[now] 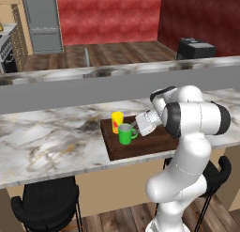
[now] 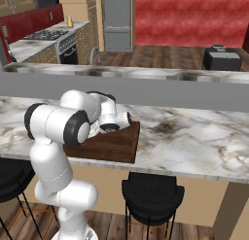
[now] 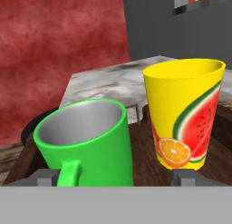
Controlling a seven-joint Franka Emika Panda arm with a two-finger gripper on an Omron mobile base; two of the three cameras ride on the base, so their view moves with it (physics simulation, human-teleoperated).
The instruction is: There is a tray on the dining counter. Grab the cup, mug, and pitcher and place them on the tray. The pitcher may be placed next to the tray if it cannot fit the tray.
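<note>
Green mug (image 3: 86,143) stands between the spread hand (image 3: 113,177) fingers, its base cut off.

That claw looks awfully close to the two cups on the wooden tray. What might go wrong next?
1. The open gripper sits with its fingertips either side of the green mug; pulling back crookedly might snag the handle and tip it.
2. The mug stands right beside the yellow cup on the tray, so a nudge may topple both.
3. They take up the tray's left end near its edge, so a shove could push one onto the dining counter.
</note>
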